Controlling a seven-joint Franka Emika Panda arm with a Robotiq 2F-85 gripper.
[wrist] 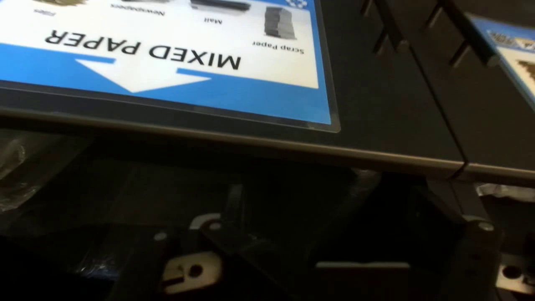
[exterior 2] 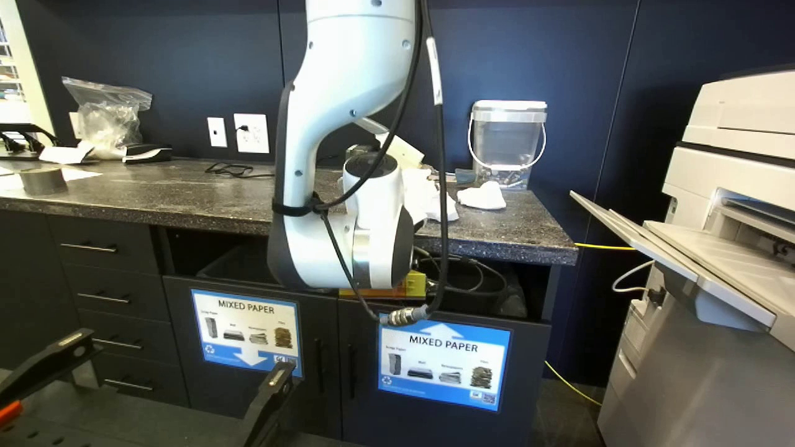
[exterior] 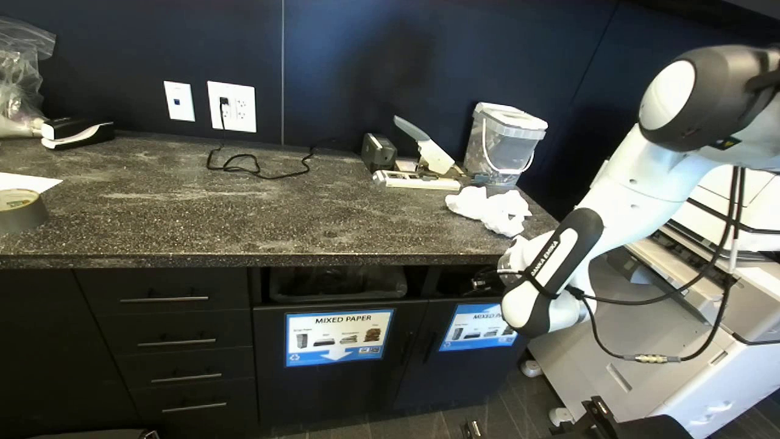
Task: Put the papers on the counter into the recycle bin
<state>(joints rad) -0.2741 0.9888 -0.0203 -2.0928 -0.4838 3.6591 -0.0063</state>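
Crumpled white papers (exterior: 490,209) lie on the speckled grey counter (exterior: 292,213) near its right end. In an exterior view the arm covers part of that pile; a separate white paper (exterior 2: 483,196) shows beside it. Below the counter is the recycle bin (exterior 2: 513,301), a dark slot above a mostly blue sign (exterior 2: 445,365). My arm reaches down in front of this slot, and its wrist hides the gripper in one exterior view. In the wrist view my gripper (wrist: 340,209) is in the dark slot opening, jaws wide apart, with nothing visible between them. The slot's interior is too dark to make out.
A similar slot (exterior: 338,283) with a paler sign (exterior: 339,336) lies to the left. A clear lidded tub (exterior: 506,143) and a white-armed device (exterior: 420,181) stand behind the papers. A printer (exterior 2: 733,158) stands to the right. Loose cables hang along the arm.
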